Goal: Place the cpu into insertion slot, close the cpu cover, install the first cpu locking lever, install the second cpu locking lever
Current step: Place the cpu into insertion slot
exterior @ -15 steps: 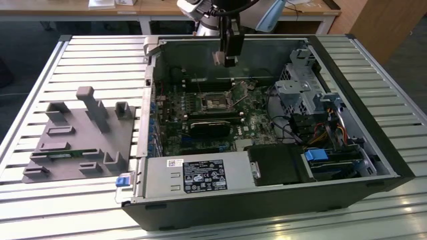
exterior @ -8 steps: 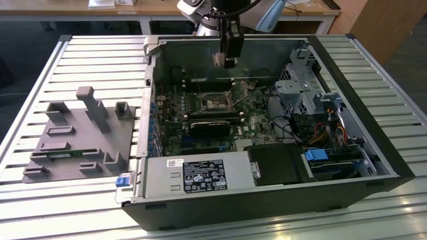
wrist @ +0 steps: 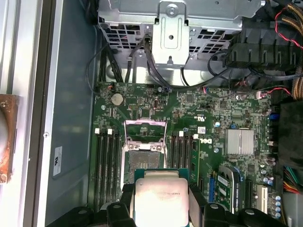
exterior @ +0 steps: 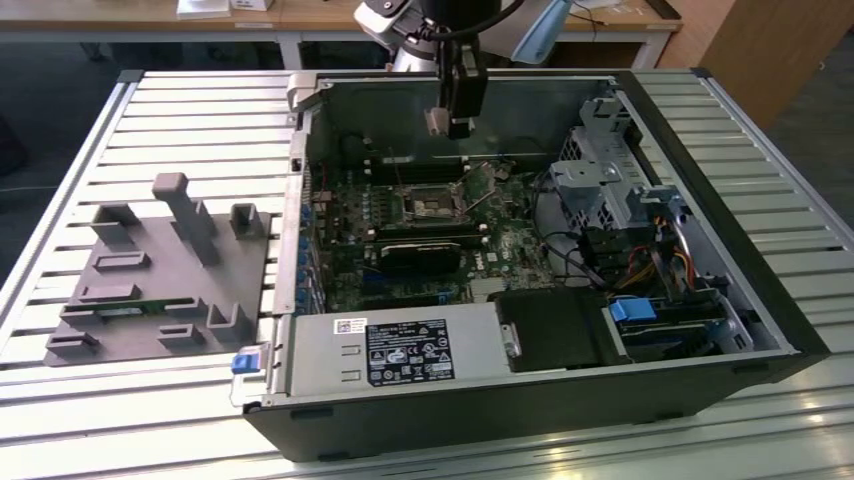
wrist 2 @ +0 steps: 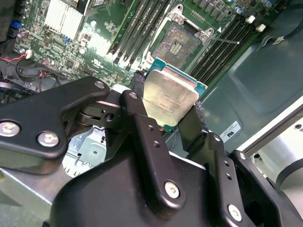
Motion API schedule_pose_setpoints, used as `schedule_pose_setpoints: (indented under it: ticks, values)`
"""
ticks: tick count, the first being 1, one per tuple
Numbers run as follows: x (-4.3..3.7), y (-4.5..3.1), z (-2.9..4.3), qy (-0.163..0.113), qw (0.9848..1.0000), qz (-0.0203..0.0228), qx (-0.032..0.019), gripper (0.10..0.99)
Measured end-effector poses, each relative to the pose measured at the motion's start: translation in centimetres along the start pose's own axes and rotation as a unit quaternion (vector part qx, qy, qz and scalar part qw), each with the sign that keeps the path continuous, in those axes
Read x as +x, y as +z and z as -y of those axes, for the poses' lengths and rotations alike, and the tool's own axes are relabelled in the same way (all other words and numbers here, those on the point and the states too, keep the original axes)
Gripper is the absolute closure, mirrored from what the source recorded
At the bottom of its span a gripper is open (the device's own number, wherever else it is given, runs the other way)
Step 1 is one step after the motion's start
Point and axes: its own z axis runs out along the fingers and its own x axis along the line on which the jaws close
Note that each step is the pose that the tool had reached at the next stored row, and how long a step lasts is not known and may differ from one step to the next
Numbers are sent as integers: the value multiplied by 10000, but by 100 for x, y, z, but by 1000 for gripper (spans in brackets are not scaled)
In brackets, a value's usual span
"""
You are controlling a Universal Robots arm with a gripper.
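Observation:
My gripper hangs over the rear part of the open computer case, shut on the cpu. The chip's pale metal face shows between the two black fingers in both wrist views, with the cpu held by opposite edges. Below it and a little apart, the insertion slot lies bare on the green board, its dark centre uncovered. The slot sits mid-board in the exterior view. The cpu cover stands swung up at the slot's far edge. A thin metal lever sticks out beside the slot.
Black memory slots flank the socket on both sides. A silver drive cage and cable bundles fill the exterior view's right of the case. A black fan block and power supply sit nearer. A grey fixture tray lies left.

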Motion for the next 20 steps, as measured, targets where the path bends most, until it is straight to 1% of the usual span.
schedule_pose_setpoints:
  ticks: [10,16,20]
  values:
    - [0,53,3,0,10000,0,0,545]
    - [1,117,7,0,10000,0,0,545]
    - [1,143,9,0,10000,0,0,545]
